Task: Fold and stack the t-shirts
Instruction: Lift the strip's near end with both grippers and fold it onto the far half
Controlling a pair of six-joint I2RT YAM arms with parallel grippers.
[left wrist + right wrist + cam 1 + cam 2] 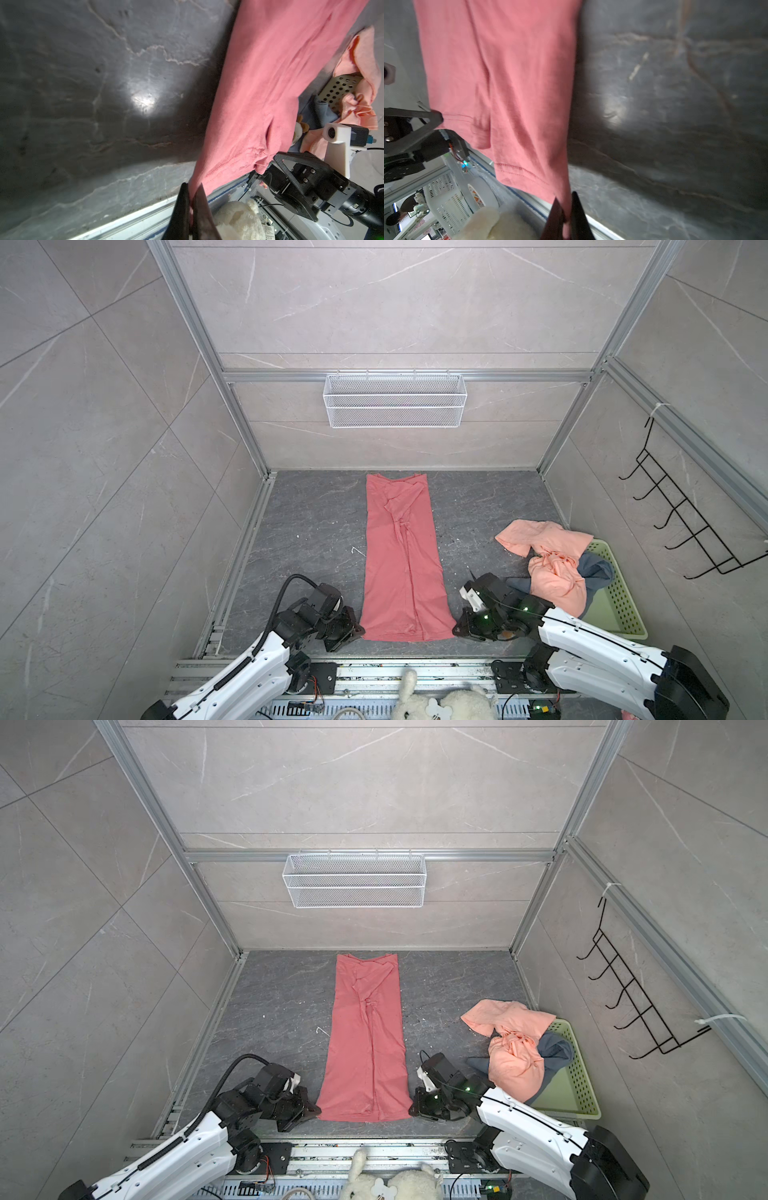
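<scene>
Carrying the hem (405,637) of the red tee (401,556) from 6 o'clock toward the collar end at 12 o'clock is judged to be the step in hand. It would be done well if both corners were lifted together and kept level and taut, so that the strip is laid over itself without skew. The ridge seen down the middle of the cloth should be watched, since it could be trapped in the fold. The tee is laid flat as a narrow strip down the middle of the surface (316,531), along the 12-to-6 line. Its 7 o'clock corner is grasped by the left gripper (358,628), cloth being seen clamped between the fingers (180,207) in the left wrist view. Its 5 o'clock corner is grasped likewise by the right gripper (457,628), as is shown between the fingers (577,212) in the right wrist view. A peach tee (544,556) and a grey tee (598,572) are heaped unfolded at 4 o'clock, draped over the basket (623,605), close behind the right gripper and well apart from the left.
</scene>
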